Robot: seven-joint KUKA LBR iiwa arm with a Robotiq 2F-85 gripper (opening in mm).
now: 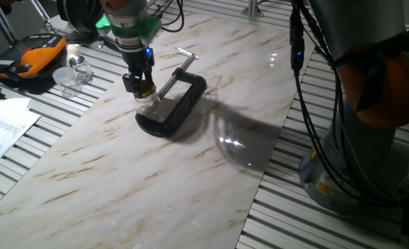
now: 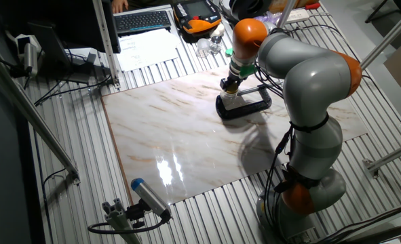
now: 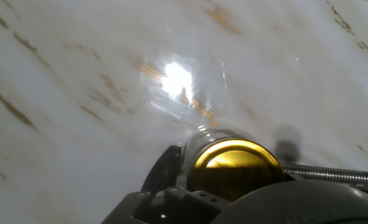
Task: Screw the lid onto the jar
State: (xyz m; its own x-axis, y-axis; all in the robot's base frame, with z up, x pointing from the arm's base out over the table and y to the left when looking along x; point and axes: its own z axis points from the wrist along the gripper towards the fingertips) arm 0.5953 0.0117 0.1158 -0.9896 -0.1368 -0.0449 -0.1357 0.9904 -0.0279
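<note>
In the hand view, the gold-yellow lid (image 3: pixel 236 168) is seen closest, seated on the mouth of the clear glass jar (image 3: pixel 202 140). The jar is held upright in the black C-clamp (image 1: pixel 173 104), which lies flat on the marble counter (image 1: pixel 162 180). The tool (image 1: pixel 140 86) is clenched around the lid from above. An orange-black case (image 1: pixel 31 59) lies well apart, off the marble.

We can see the jar's clear glass beyond the lid; the lid (image 3: pixel 233 167) is partly cut off below.
</note>
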